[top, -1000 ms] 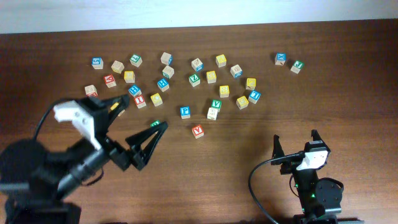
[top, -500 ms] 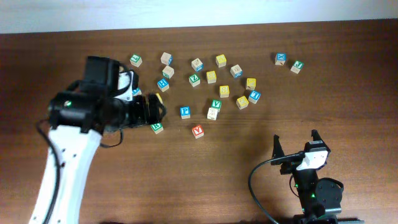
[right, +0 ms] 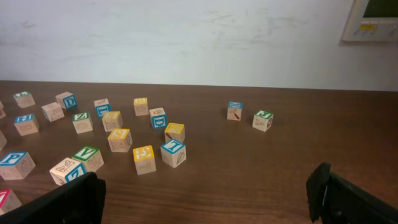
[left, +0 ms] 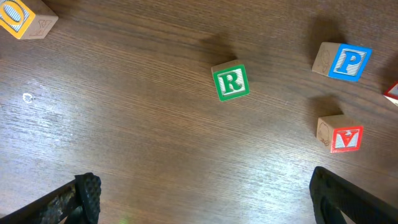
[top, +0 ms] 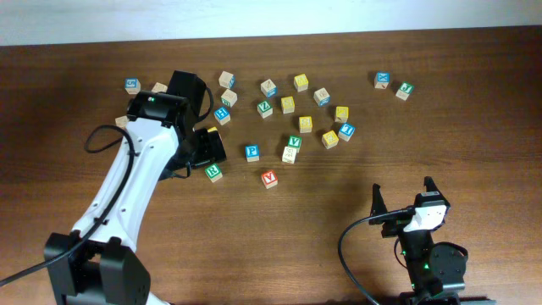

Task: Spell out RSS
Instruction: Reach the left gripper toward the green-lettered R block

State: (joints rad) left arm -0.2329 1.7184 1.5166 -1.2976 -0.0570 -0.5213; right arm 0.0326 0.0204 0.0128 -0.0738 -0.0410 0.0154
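Note:
The green R cube (top: 213,172) lies on the wooden table, its letter clear in the left wrist view (left: 231,81). My left gripper (top: 206,151) hovers open and empty above the table right by it. In the left wrist view its fingers (left: 208,208) frame bare wood short of the cube. Several yellow cubes (top: 306,124) lie in the scatter to the right, also in the right wrist view (right: 144,158). Their letters are too small to read, so I cannot tell which are S. My right gripper (top: 403,196) is open and empty at the front right (right: 211,205).
A blue P cube (left: 348,61) and a red V cube (left: 341,134) lie right of the R cube. A yellow cube (left: 22,15) lies to its left. A blue cube (top: 383,80) and a green cube (top: 405,90) sit apart at the back right.
My left arm has come down toward the table by the cubes, and its open gripper now hangs by the R cube. The right arm has not moved.

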